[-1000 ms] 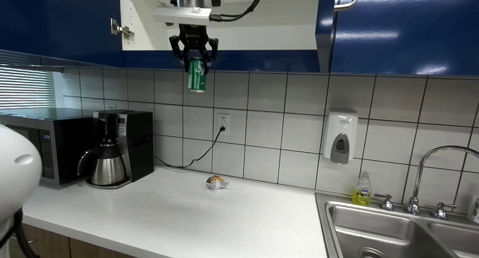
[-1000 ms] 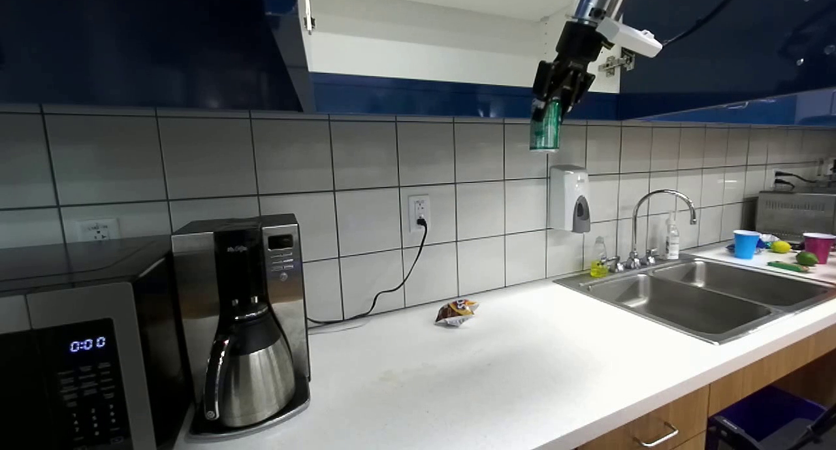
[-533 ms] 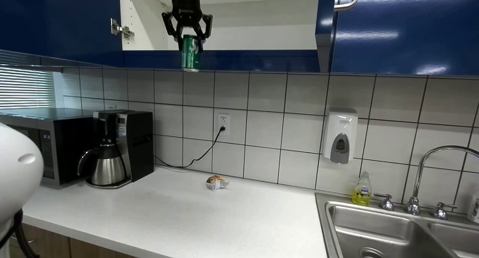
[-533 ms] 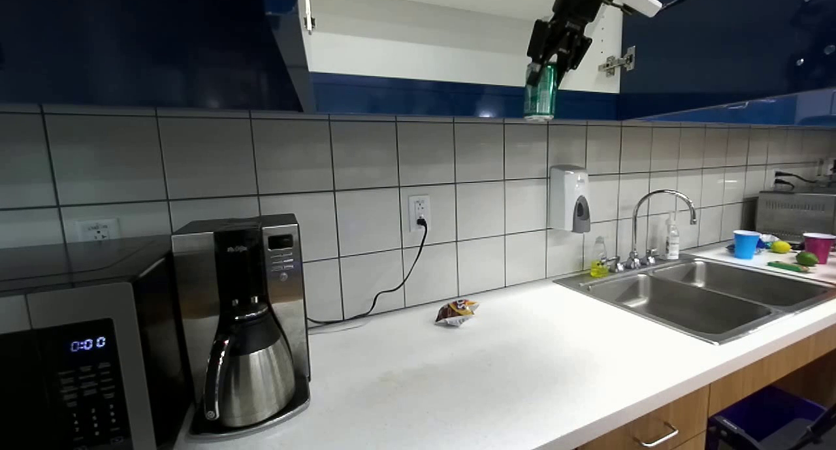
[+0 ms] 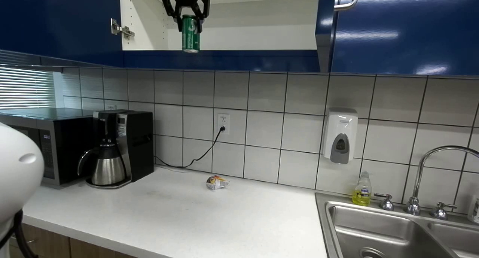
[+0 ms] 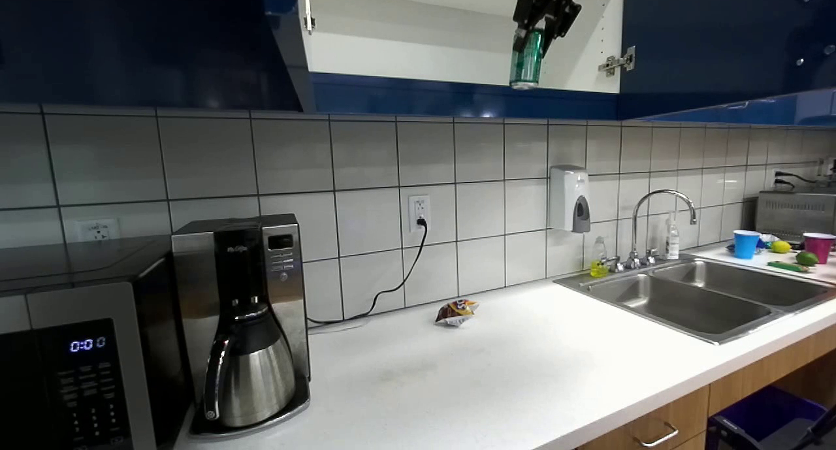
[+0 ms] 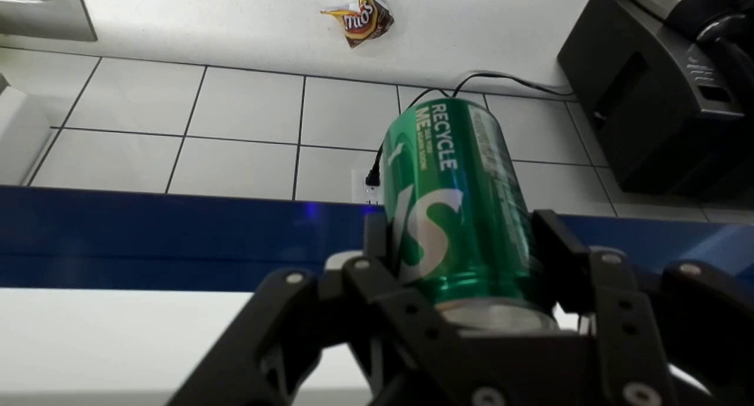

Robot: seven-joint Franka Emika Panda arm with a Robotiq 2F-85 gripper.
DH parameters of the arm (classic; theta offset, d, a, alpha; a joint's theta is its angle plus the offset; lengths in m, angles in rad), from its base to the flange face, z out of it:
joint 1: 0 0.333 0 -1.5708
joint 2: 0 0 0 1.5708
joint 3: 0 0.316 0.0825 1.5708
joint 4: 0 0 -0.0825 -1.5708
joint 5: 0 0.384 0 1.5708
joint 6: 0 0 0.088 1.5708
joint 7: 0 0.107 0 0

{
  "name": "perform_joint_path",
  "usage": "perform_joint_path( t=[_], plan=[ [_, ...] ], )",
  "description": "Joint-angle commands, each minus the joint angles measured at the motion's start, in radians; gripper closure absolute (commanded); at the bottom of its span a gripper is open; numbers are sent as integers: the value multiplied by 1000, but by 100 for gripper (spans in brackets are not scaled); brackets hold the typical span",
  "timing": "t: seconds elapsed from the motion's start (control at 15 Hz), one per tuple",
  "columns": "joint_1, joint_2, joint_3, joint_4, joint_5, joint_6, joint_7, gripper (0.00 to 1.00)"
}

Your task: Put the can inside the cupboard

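White-tiled wall (image 5: 262, 134), pale counter (image 5: 239, 224) below. In an exterior view, cupboard (image 5: 258, 29) at 12 o'clock, doors open, white interior showing. Can (image 5: 191, 41) at 11 o'clock, off the counter, near upright, base overlapping the cupboard's blue lower edge; gripper (image 5: 190, 27) clamped on its upper part. Soap bottle (image 5: 361, 194) at 4 o'clock, yellow liquid inside, on the sink (image 5: 374, 231) ledge. Coffee maker (image 5: 141, 149) at 9 o'clock holds a steel carafe (image 5: 109, 170), contents hidden. Crumpled wrapper (image 5: 217, 182) on counter, 7 o'clock.
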Motion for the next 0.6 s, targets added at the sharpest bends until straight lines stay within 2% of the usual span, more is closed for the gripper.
perform_joint_path(
  t=[0.0,0.53],
  plan=[
    [-5,81,18,137,-24,-46,65,62],
    [-9,199,41,339,-33,-120,131,62]
  ],
)
